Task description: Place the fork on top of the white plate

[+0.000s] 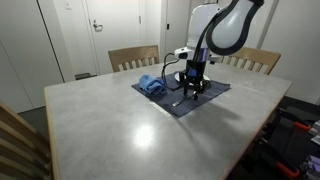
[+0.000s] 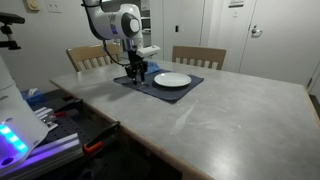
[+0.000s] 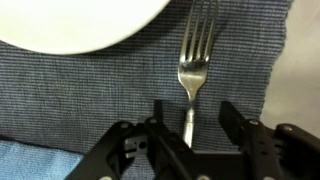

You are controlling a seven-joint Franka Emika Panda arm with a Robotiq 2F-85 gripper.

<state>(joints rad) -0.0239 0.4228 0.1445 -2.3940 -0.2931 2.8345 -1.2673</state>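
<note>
The black claw (image 3: 190, 120) is nearest. It is spread wide and grips nothing, with one finger on each side of a thin handle. The handle belongs to the shiny metal fork (image 3: 193, 70), which lies flat on a dark mat (image 3: 90, 95) with a rough woven look. The fork's points face away from the claw. Just beside the points sits the round, smooth white plate (image 3: 80, 20). A soft blue cloth (image 1: 152, 85) lies bunched up on the mat. The mat rests on the smooth grey counter (image 1: 110, 125).
</note>
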